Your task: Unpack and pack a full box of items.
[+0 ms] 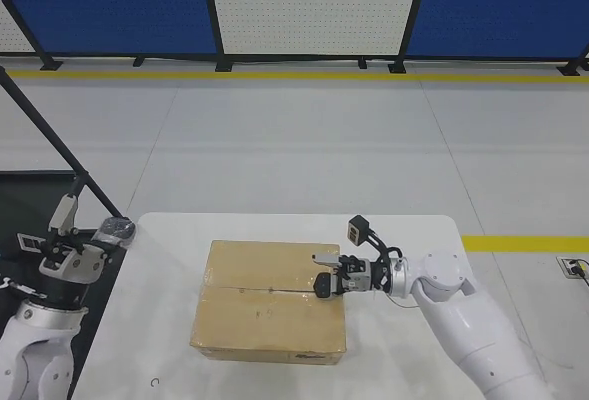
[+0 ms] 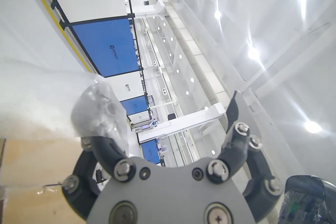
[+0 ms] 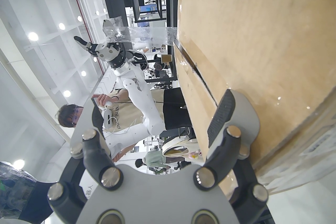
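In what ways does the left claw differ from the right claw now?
The left claw is beside the table's left edge, away from the box; the right claw is at the box's seam. The left claw carries crumpled clear tape on one finger; the right claw carries nothing. Both are open.
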